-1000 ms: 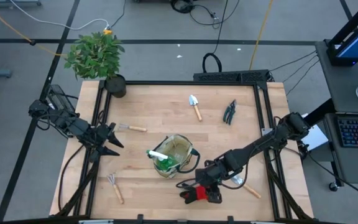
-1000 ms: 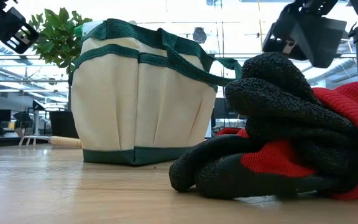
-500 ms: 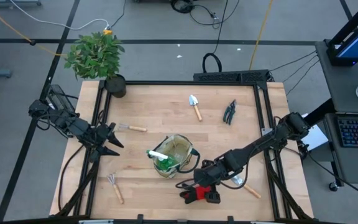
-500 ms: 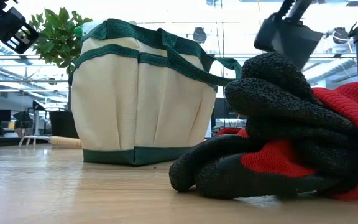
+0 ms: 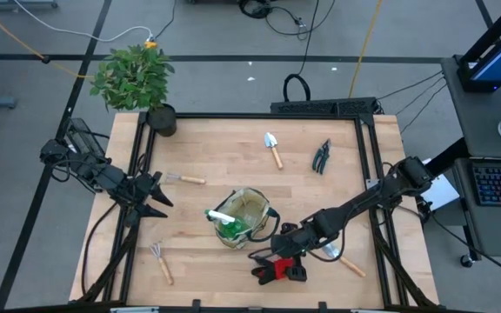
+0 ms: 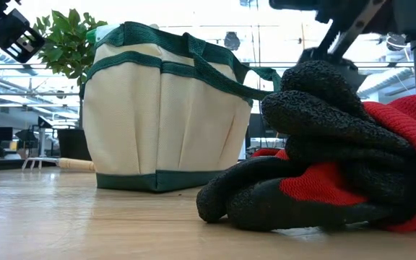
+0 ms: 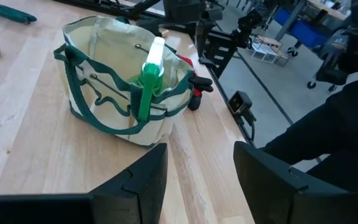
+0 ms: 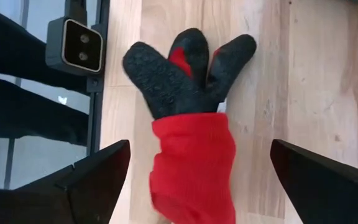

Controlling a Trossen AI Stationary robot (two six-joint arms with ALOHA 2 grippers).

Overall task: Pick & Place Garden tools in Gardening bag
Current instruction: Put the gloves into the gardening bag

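The red-and-black gloves (image 8: 188, 130) lie flat on the table near its near edge (image 5: 278, 271), just right of the gardening bag (image 5: 243, 213). The beige bag with green trim stands upright and holds a green spray bottle with a white head (image 7: 148, 74). My right gripper (image 8: 199, 149) is wide open, slanting down over the gloves. Its fingers (image 8: 98, 177) stand on either side of the red cuffs, and in the low view it hangs just above the gloves (image 6: 338, 166). My left gripper (image 7: 197, 165) waits open, with nothing in it, above the table's left side (image 5: 162, 198).
Loose tools lie about: a trowel (image 5: 273, 149) and black shears (image 5: 322, 156) at the far right, a small wooden-handled tool (image 5: 185, 179) at the left, a rake (image 5: 162, 261) at the near left, another trowel (image 5: 342, 258) under my right arm. A potted plant (image 5: 137, 83) stands at the far left corner.
My right gripper has sunk toward the gloves, tipped further downward and opened wider. The gloves and the bag have stayed where they were.
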